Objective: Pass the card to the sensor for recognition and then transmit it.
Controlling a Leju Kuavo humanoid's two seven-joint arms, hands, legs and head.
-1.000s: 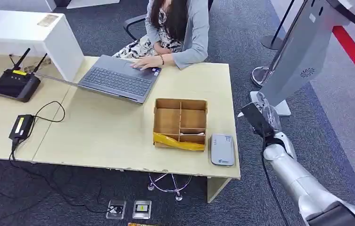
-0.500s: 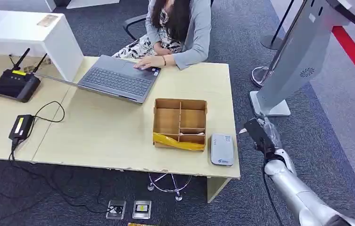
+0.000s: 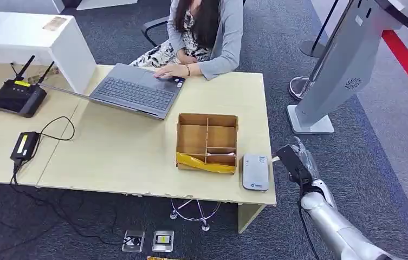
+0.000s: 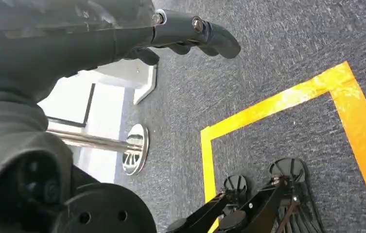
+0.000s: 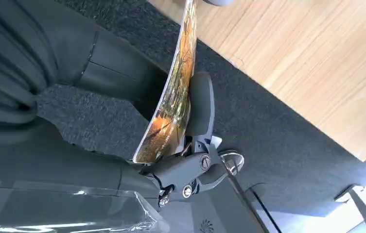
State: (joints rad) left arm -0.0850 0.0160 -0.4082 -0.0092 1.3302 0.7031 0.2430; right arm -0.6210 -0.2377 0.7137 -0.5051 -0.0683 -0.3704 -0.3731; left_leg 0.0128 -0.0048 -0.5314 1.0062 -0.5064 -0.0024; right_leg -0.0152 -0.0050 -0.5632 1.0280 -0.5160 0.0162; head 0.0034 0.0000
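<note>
My right hand (image 3: 297, 162) hovers just off the right edge of the wooden table (image 3: 120, 157), level with the grey card sensor (image 3: 256, 171) that lies flat by the front right corner. It pinches a card with an orange-brown picture (image 5: 171, 97) between thumb and fingers; a white corner of the card (image 3: 273, 160) points toward the sensor. In the right wrist view the card's edge reaches the table's edge (image 5: 287, 63). My left hand (image 4: 185, 34) hangs over the carpet with its fingers open and nothing in them.
A wooden divided box (image 3: 207, 141) with yellow tape stands left of the sensor. A person (image 3: 204, 32) types on a laptop (image 3: 134, 89) at the far side. A router (image 3: 17, 96) and adapter (image 3: 24, 145) lie at left. A grey kiosk stand (image 3: 342, 65) rises behind my right arm.
My right hand with the card has come down and toward me along the table's right edge, ending closer to the sensor. The person and the table's objects stay put.
</note>
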